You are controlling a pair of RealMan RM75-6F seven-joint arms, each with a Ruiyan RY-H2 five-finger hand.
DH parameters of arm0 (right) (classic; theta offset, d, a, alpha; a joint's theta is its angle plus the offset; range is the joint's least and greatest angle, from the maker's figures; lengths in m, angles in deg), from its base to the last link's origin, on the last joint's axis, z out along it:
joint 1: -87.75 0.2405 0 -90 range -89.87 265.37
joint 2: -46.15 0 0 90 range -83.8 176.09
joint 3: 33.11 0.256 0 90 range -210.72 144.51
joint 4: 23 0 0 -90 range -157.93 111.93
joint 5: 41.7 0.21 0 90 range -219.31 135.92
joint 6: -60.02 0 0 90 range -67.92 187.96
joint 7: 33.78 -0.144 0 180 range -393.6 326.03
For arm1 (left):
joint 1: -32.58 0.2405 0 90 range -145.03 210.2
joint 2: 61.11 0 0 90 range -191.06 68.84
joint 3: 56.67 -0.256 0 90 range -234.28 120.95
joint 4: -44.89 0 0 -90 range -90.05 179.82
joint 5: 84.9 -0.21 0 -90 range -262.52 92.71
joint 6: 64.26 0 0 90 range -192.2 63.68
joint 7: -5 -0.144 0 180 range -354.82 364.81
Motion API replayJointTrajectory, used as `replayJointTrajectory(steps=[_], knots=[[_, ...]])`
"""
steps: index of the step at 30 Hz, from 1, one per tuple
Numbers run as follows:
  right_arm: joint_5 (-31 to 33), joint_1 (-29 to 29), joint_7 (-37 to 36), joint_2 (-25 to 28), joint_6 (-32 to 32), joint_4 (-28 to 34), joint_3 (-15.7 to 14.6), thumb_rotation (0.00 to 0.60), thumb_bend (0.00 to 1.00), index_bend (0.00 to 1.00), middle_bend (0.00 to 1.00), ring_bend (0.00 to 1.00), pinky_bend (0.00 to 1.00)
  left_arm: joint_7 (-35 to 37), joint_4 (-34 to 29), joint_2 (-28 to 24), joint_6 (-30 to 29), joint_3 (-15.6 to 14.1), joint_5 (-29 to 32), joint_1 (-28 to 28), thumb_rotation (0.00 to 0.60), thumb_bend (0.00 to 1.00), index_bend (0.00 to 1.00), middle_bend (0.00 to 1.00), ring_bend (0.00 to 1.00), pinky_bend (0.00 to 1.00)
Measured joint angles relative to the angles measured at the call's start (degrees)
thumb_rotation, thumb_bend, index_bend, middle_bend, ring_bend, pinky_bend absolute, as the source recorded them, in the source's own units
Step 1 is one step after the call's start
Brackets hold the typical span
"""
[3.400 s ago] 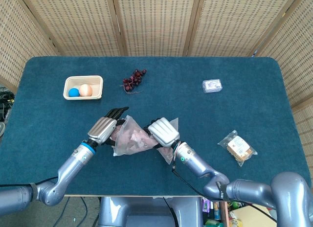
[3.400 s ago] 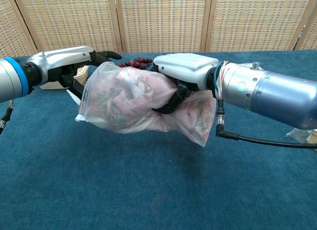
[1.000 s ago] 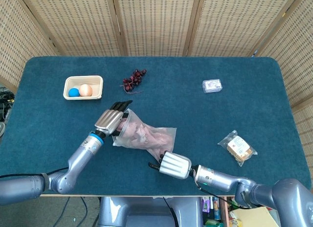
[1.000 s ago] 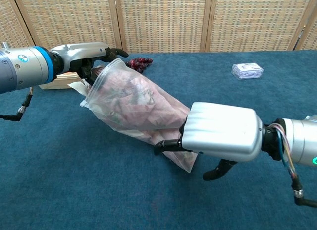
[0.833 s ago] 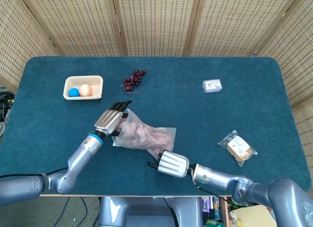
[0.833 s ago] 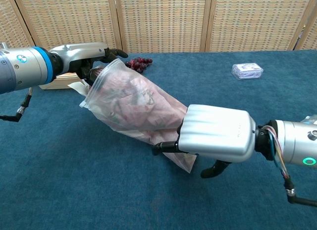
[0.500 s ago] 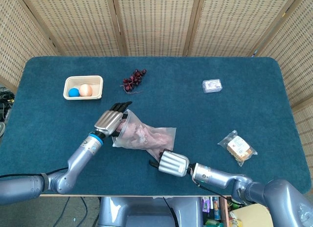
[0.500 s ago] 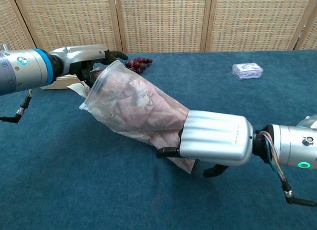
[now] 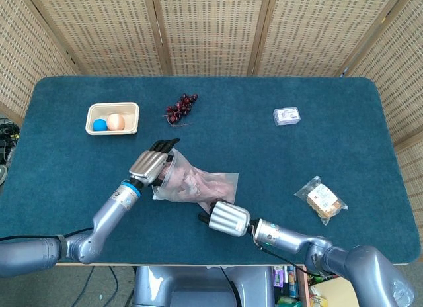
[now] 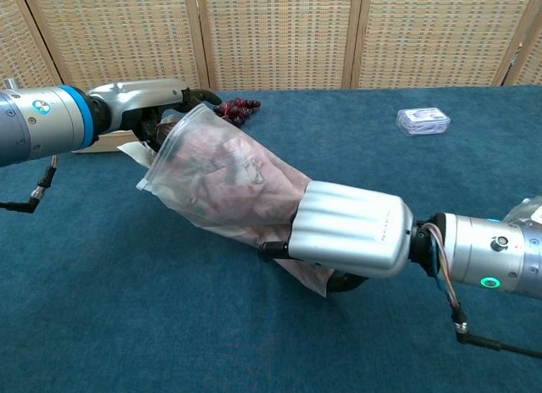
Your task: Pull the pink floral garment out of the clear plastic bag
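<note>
The pink garment [image 10: 229,177] sits mostly inside the clear bag [image 10: 182,208], lying mid-table toward six o'clock, so the pulling out is still left to do. The left hand [image 9: 149,165] holds the bag's open mouth at its ten o'clock end. The right hand [image 10: 347,229] covers the closed four o'clock end; whether it grips there I cannot tell.

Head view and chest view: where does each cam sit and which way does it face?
Head view: high above the near table edge, looking steeply down on the table; both forearms and hands show, left hand and right hand.
Chest view: low at the near edge, facing the wicker screen; the arms enter from the sides.
Shared: both hands, the clear plastic bag holding the pink floral garment, the grapes.
</note>
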Motion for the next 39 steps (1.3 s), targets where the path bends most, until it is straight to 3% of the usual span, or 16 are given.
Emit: replayJointTrajectory(steps=[11, 21, 36, 39], knots=[[0.8, 0.4, -1.4, -2.0, -0.8, -2.4, 0.3, 0.600, 0.41, 0.35, 0.78, 0.73, 0.88, 0.1, -0.1, -0.3, -0.1, -0.1, 0.2, 0.0, 0.600, 0.64, 0.72, 0.00, 0.00, 0.00], [1.0, 0.4, -1.8, -1.2, -1.4, -2.7, -0.2, 0.600, 0.52, 0.42, 0.78, 0.73, 0.88, 0.5, -0.1, -0.9, 0.0, -0.1, 0.4, 0.0, 0.600, 0.64, 0.72, 0.00, 0.00, 0.00], [1.0, 0.5, -3.2, -1.0, -2.0, -3.3, -1.2, 0.600, 0.52, 0.62, 0.80, 0.74, 0.89, 1.1, 0.5, -1.1, 0.1, -0.3, 0.3, 0.1, 0.600, 0.64, 0.72, 0.00, 0.00, 0.00], [1.0, 0.4, -3.5, -1.1, -2.3, -3.7, -1.4, 0.600, 0.59, 0.65, 0.81, 0.75, 0.90, 1.3, 0.7, -1.2, 0.2, -0.4, 0.3, 0.1, 0.600, 0.64, 0.72, 0.00, 0.00, 0.00]])
